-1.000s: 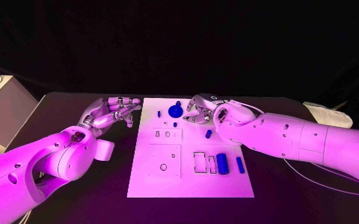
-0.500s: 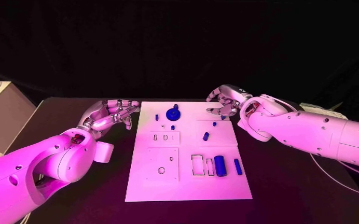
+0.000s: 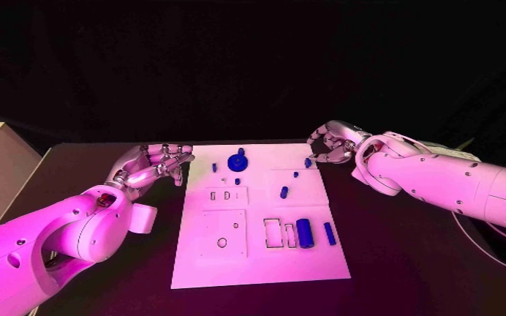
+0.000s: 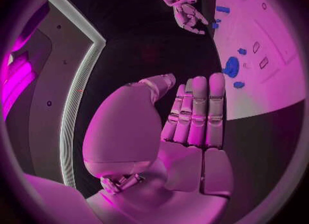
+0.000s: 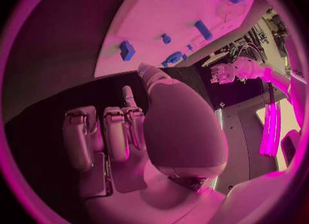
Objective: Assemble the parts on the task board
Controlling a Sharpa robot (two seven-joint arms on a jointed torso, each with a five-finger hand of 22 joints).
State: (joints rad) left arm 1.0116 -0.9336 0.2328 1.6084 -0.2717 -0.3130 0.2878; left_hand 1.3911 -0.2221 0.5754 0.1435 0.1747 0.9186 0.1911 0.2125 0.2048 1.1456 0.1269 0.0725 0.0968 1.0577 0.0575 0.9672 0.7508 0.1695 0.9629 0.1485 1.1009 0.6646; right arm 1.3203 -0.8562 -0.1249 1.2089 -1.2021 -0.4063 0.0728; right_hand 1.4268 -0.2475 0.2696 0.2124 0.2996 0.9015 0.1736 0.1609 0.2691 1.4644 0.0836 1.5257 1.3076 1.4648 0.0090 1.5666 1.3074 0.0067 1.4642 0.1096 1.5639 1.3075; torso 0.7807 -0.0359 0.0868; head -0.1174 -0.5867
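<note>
Flat white rectangular board (image 3: 264,257) lying mid-table, with cut-out slots and small blue parts: a round disc (image 3: 238,162) at the far end, a short cylinder (image 3: 305,232) and a slim bar (image 3: 329,233) near the right edge, and a small peg (image 3: 284,192) at centre. Right hand (image 3: 332,144), silver and jointed, at the board's far right corner, fingers curled; whether it grips a small blue piece (image 3: 308,162) cannot be told. Left hand (image 3: 158,164) beside the far left edge, fingers straight, empty. Matte black table (image 3: 422,272).

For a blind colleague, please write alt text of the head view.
A white task board lies on a black table, with small blue parts on it. The left hand is beside its left edge and the right hand at its far right corner.
</note>
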